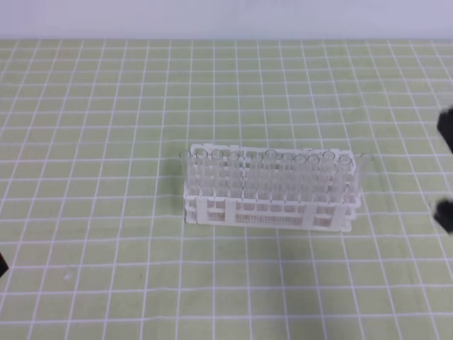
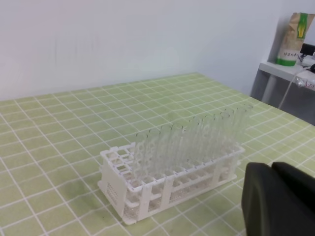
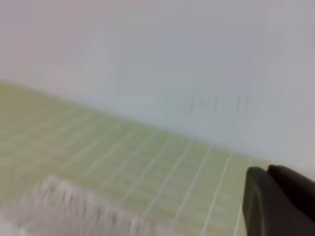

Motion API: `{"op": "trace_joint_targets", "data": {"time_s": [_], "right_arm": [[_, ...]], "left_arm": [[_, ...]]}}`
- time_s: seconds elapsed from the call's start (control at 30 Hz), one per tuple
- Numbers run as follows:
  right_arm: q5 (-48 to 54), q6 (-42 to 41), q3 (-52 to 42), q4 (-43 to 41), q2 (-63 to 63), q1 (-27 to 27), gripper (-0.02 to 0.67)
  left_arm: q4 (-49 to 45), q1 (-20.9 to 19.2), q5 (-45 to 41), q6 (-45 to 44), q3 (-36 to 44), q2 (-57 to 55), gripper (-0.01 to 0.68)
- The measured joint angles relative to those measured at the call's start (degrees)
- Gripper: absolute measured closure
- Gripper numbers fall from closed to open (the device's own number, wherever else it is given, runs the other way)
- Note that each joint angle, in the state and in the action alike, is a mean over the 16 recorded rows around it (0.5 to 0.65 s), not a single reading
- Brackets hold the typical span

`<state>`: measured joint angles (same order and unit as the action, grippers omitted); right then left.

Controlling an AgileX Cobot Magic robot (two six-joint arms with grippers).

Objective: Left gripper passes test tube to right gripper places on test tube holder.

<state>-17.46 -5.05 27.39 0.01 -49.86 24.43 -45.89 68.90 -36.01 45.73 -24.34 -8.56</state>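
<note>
The white test tube holder stands mid-table, and several clear test tubes stand upright along its front row. They look alike, so I cannot single out one test tube. In the left wrist view the holder lies ahead. The left gripper is at the lower right, its black fingers pressed together on nothing. The right wrist view is blurred. It shows the right gripper shut and empty, with the holder a smear at the lower left. Overhead, only dark pieces of the right arm show at the right edge.
A green mat with a white grid covers the table up to a pale wall. A dark sliver sits at the left edge of the overhead view. Beyond the table stands a white shelf with a paper bag and cables.
</note>
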Motion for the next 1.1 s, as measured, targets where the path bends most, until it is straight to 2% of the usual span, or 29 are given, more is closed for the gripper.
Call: {"op": "trace_joint_targets", "data": {"time_s": [0.23,0.5,0.63,0.93,1.1], "right_arm": [[17.0,-1.2,-3.0,0.0,13.2,0.0,0.663],[21.7,-1.2,-10.7,0.0,25.9,-1.9,0.664],[21.2,-1.2,-15.1,0.0,32.1,-6.4,0.664],[21.0,-1.1,-22.9,2.3,43.2,-20.2,0.664],[22.7,-1.1,-25.6,5.1,46.1,-24.3,0.664]], "left_arm": [[-0.1,0.0,0.0,0.0,0.0,-0.1,0.675],[-0.1,0.0,0.1,0.0,0.0,-0.1,0.675],[-0.2,0.0,0.1,0.0,0.0,-0.1,0.675],[-0.3,0.0,0.2,0.0,0.0,-0.3,0.675],[-0.3,0.0,0.2,0.0,0.0,-0.3,0.675]]}}
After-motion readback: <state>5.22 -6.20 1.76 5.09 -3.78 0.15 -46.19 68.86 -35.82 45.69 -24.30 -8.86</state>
